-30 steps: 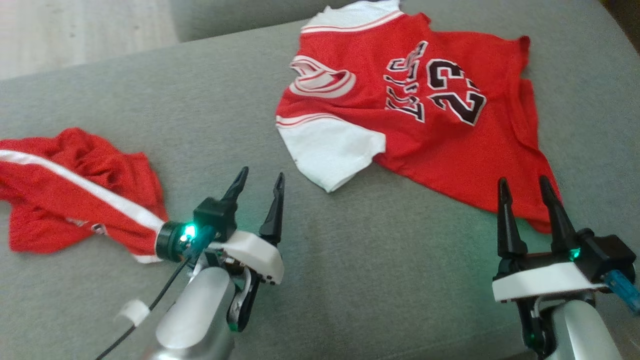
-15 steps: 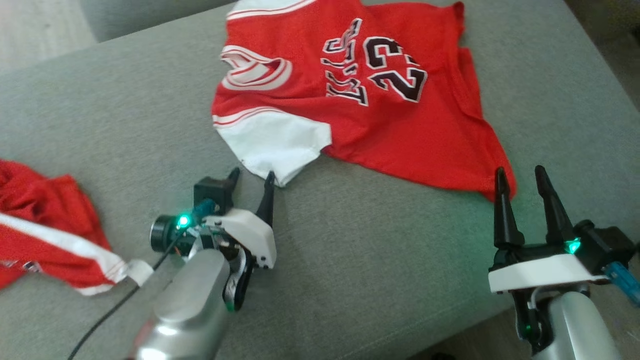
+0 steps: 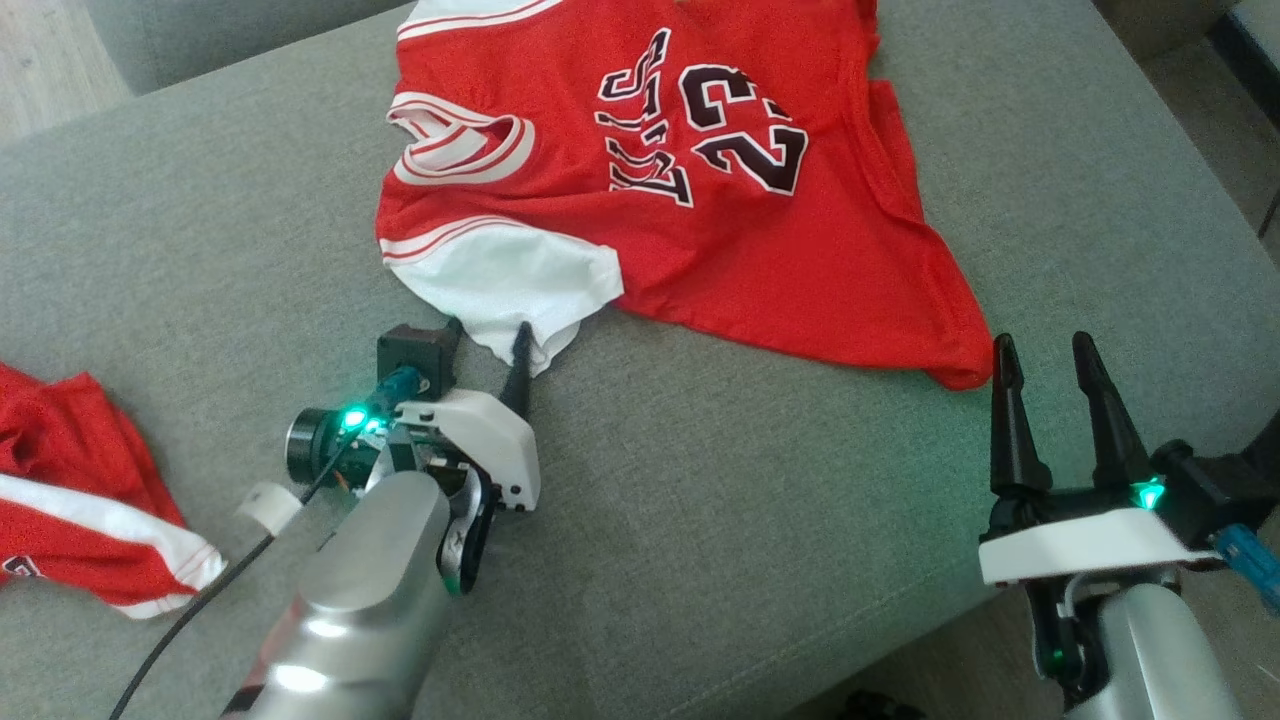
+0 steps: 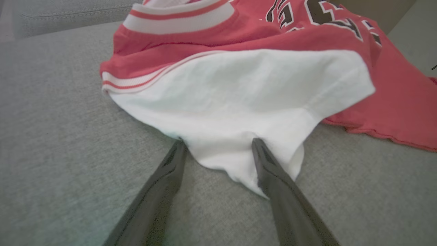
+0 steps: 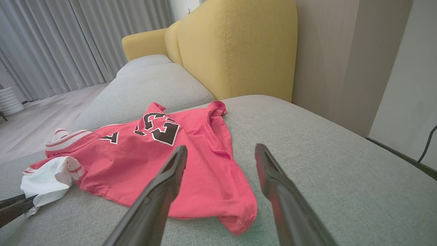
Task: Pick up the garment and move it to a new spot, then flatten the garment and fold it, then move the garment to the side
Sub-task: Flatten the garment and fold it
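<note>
The garment (image 3: 770,270) is a red jersey with white sleeves and a black "23", spread with some wrinkles on the grey sofa cushion (image 3: 700,500). My left gripper (image 3: 488,335) is open, its fingertips at the near white sleeve (image 3: 500,285). In the left wrist view the sleeve's (image 4: 239,92) lower edge lies between the spread fingers of the left gripper (image 4: 217,143). My right gripper (image 3: 1043,345) is open and holds nothing, just short of the jersey's near hem corner (image 3: 965,370). The right wrist view shows that corner (image 5: 239,218) lying between the fingers of the right gripper (image 5: 221,148).
A second red garment with a white stripe (image 3: 70,520) lies crumpled at the far left of the cushion. A yellow backrest (image 5: 239,44) rises behind the seat. The cushion's front edge runs close by the right arm, with floor (image 3: 1230,130) beyond.
The camera has swung right, so the whole picture shifted left. My left gripper has moved forward from bare cushion to the white sleeve's edge. The right gripper stands nearer the hem corner.
</note>
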Tool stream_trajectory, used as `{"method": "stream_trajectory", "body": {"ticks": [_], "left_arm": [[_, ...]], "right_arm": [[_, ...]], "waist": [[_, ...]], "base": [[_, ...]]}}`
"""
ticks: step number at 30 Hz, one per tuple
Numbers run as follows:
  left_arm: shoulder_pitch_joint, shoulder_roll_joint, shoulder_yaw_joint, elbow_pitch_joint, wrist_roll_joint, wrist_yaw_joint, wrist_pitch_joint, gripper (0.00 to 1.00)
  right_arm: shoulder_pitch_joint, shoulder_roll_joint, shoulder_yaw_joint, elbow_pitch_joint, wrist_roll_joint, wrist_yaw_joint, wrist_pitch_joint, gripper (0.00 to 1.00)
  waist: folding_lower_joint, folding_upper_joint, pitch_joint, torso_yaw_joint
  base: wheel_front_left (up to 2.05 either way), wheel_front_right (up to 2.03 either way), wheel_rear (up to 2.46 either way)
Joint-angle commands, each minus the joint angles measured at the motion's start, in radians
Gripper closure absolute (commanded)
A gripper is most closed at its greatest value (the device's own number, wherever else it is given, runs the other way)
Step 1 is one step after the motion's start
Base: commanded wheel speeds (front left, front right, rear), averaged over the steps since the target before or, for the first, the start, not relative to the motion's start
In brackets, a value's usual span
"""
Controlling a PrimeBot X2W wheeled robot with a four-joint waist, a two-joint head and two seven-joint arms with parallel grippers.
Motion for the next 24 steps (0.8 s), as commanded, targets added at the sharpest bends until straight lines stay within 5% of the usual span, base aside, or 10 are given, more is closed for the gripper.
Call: {"method": "stream_trajectory", "body": {"ticks": [1, 5, 13, 24], "left_arm": [[-0.007, 0.004, 0.014, 0.010, -0.007, -0.007, 0.019, 0.42], [-0.006, 0.003, 0.005, 0.021, -0.014, -0.012, 0.025, 1.00], [-0.007, 0.008, 0.015, -0.003, -0.020, 0.003, -0.068, 1.00], [0.006, 0.059, 0.067, -0.156, -0.019, 0.050, -0.216, 1.00]], "right_arm": [[-0.027, -0.006, 0.015, -0.027, 0.007, -0.001, -0.011, 0.00], [-0.026, -0.006, 0.009, -0.023, 0.002, -0.001, -0.011, 0.00], [-0.011, -0.006, -0.003, 0.013, -0.013, -0.001, -0.011, 0.00], [-0.032, -0.006, -0.063, 0.230, 0.034, -0.001, 0.011, 0.00]], "waist": [[0.0000, 0.0000, -0.001, 0.001], [0.0000, 0.0000, -0.009, 0.006], [0.0000, 0.0000, -0.035, 0.019], [0.0000, 0.0000, -0.062, 0.079]], "base": [[0.00, 0.00, 0.00], [0.00, 0.00, 0.00], [0.00, 0.00, 0.00], [0.00, 0.00, 0.00]]}}
